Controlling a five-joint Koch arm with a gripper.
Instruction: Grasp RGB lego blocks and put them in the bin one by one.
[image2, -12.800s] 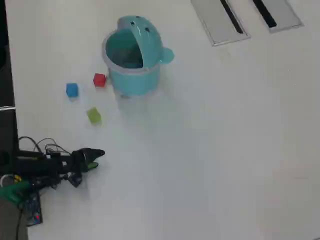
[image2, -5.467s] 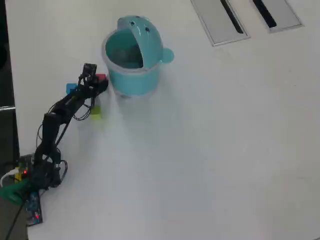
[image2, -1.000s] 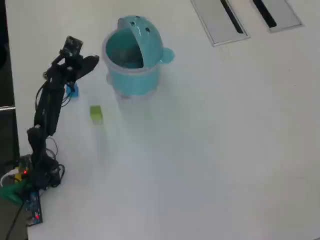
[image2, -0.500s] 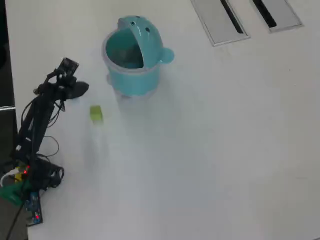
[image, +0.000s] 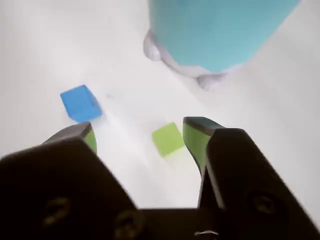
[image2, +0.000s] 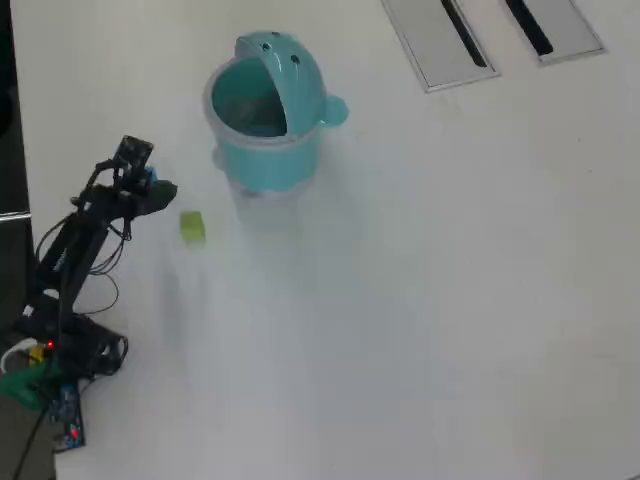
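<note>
The black hobby arm (image2: 70, 250) reaches up the left side of the white table (image2: 450, 300) in the overhead view, its gripper (image2: 160, 192) hanging above the surface to the left of the small yellow-green plastic block (image2: 192, 227). In the wrist view the gripper (image: 142, 132) shows two dark jaws with green-lined inner faces spread wide apart, and nothing sits between them; the fingers (image: 197, 137) hold no block. Beyond the open jaws, the yellow-green block (image: 168, 139) lies flat on the table, nearer the right-hand finger in that view but clear of both. The small blue plastic cube (image: 80, 103) rests farther off toward the left of the wrist view, well apart from the yellow-green one; in the overhead view only a sliver of blue (image2: 148, 177) peeks out beside the arm's wrist. The light teal round plastic bin (image2: 262, 125) stands upright on the table above and to the right of the blocks in the overhead view, its domed lid (image2: 290, 75) with dark dots tipped back so the mouth is open, a round knob (image2: 335, 110) on its right side. Its teal wall (image: 220, 30) fills the top of the wrist view. No red block is visible in either view. Two flat grey panels (image2: 440, 40) with dark slots lie at the top right corner.
</note>
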